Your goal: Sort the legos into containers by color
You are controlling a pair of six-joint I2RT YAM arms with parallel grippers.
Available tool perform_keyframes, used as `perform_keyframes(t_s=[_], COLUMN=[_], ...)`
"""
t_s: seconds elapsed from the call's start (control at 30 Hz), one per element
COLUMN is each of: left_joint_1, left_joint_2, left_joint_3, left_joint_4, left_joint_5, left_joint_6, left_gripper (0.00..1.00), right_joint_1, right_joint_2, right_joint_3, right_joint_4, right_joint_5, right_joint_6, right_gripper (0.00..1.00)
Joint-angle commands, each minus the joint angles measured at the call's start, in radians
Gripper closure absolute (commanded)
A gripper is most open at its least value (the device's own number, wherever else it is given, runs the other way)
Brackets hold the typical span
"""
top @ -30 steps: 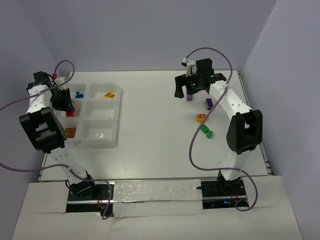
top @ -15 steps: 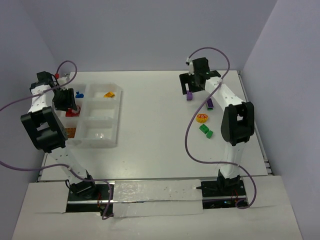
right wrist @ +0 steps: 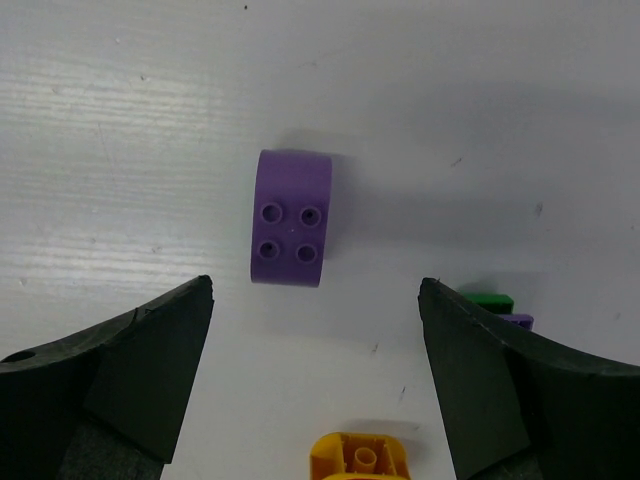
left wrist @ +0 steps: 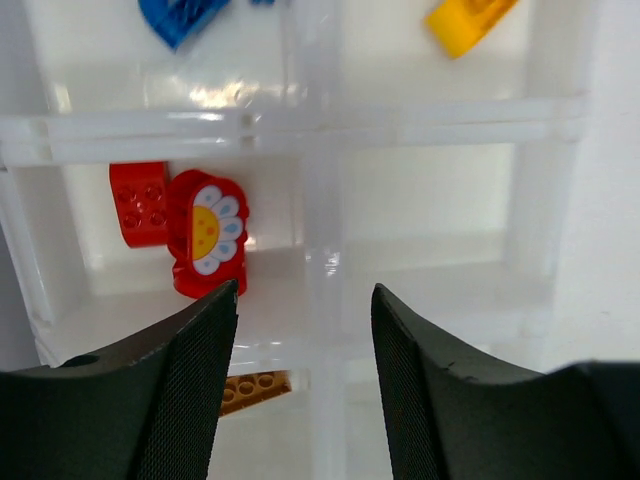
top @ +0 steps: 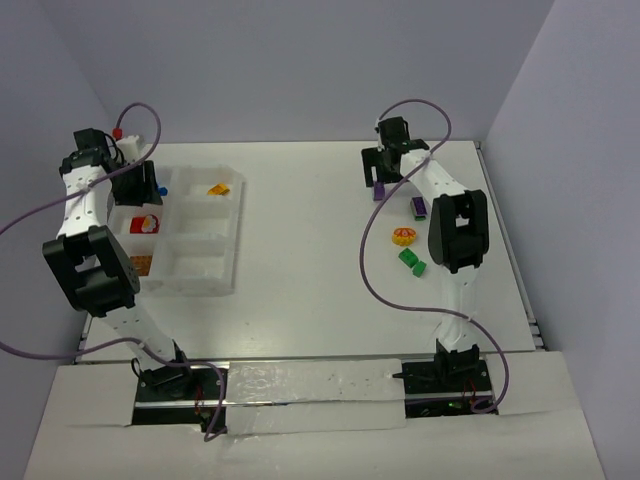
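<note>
The right pincer (right wrist: 315,290) is wide and empty. A studded purple brick (right wrist: 291,218), round at one end, lies between its tips with bare table (right wrist: 120,120) all round. The left pincer (left wrist: 304,290), half open and empty, hangs over a red flower piece (left wrist: 208,245) inside the clear tray (left wrist: 320,120).

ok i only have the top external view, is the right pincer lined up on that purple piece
observer: yes, the right wrist view shows the purple piece studs up on the table, midway between the open fingers of the right pincer, touched by neither
operator: is the left pincer carrying anything
observer: no, the left wrist view shows the left pincer open and empty above the tray
operator: what's the red and white thing in the tray
observer: a red piece printed with a flower, white petals round a yellow centre, beside a red brick in one compartment
</note>
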Motion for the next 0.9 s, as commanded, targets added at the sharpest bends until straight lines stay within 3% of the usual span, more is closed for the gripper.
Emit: perform_keyframes(t_s=[0.0,0.23,0.4,0.57,0.63,0.7,0.87], left_joint_1=[-0.052,-0.079,-0.080,-0.089,-0.118,-0.147,-0.256], left_joint_2=[-0.096,-0.137,-0.150,-0.162,-0.174,-0.180,-0.147], left_joint_3=[0.071,0.075,0.095,0.078,0.053,0.037,0.026], left_joint_4=[0.027,0.025,0.012,0.030,0.049,0.070,0.200], left_joint_5=[0.053,0.093,0.218,0.397,0.443,0.491,0.713], left_joint_6=[-0.019,0.001,-0.004,-0.024,-0.028,-0.050,-0.247], left_gripper=[0.38,0.37,0.36,0.34,0.33,0.31,0.26], right_joint_1=[-0.009,-0.008,-0.012,-0.021,-0.028,-0.046,-0.037], right_joint_2=[0.046,0.105,0.126,0.115,0.087,0.032,-0.075], right_joint_3=[0.087,0.119,0.105,0.092,0.090,0.091,0.104], right_joint_4=[0.005,-0.005,-0.013,-0.032,-0.037,-0.040,0.073], right_joint_5=[0.018,-0.028,-0.061,-0.187,-0.246,-0.443,-1.024], right_joint_6=[0.032,0.034,0.033,0.044,0.052,0.066,0.207], right_gripper=[0.11,0.26,0.45,0.74,0.94,1.00,1.00])
